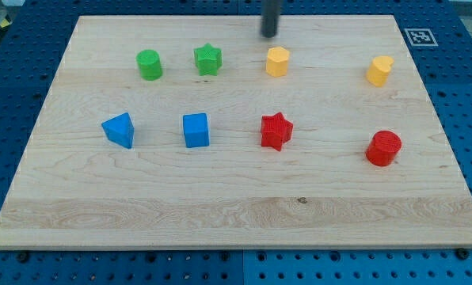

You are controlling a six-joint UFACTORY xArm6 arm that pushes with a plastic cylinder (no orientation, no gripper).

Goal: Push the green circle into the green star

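Observation:
The green circle [149, 64] sits on the wooden board at the upper left. The green star [208, 59] sits just to its right, with a gap between them. My tip [268, 34] is near the view's top centre, above the yellow hexagon [277, 61] and to the right of the green star. It touches no block.
A blue triangle [119, 130], a blue cube [196, 130] and a red star [275, 131] stand in a middle row. A red circle [383, 148] is at the right. A second yellow block [379, 70] is at the upper right. The board's edge [236, 247] runs along the bottom.

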